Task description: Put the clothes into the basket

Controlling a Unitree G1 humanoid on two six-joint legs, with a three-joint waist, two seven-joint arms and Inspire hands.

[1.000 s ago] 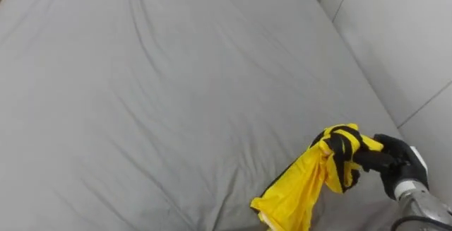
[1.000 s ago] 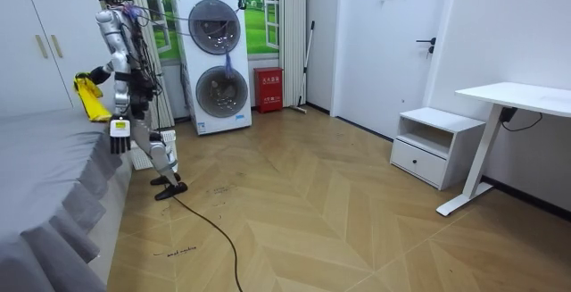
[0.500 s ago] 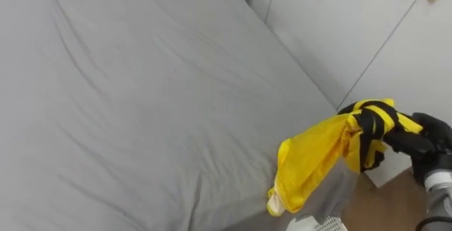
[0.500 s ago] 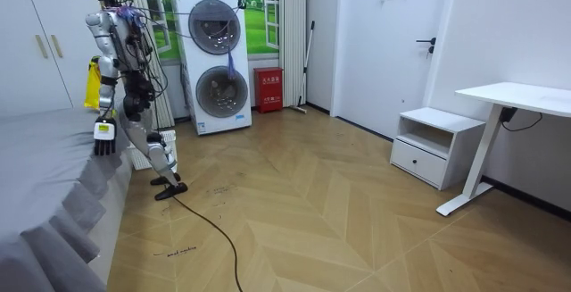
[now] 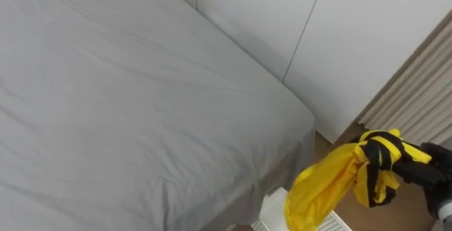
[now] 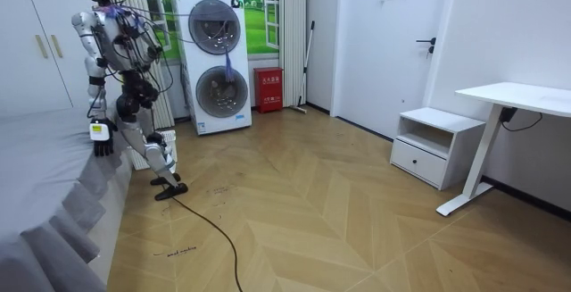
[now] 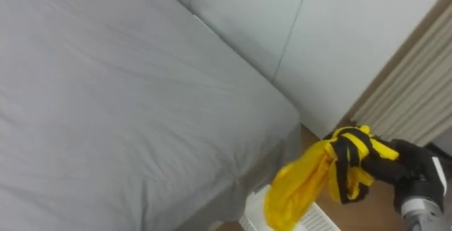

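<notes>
The bed takes up the left and middle of the eye views, with a grey sheet, a few soft creases, and its corner dropping away toward the lower middle. Behind it run the white wardrobe doors. Just off the bed's corner, at the bottom edge, you can see part of the white basket sitting on the floor, with a bit of lattice wall showing. Right above it hangs the yellow garment, which has black bands near the top. Its loose lower end overlaps the basket in both eye views, though you can't really tell if the cloth touches the rim. So the garment is in the air over the basket, not on the bed and not yet inside. The right hand comes in from the lower right, black fingers curled tight round the bunched top of the garment. Behind that hand there's a beige pleated curtain. In the room view the robot stands upright at the room view's left, at the bed's corner, between the bed and the stacked washing machines. Its left hand hangs down by the edge of the mattress — it's too small there to tell how it's set. Further toward the room view's right are a red box against the wall, the herringbone wood floor, a white nightstand and a white desk.
</notes>
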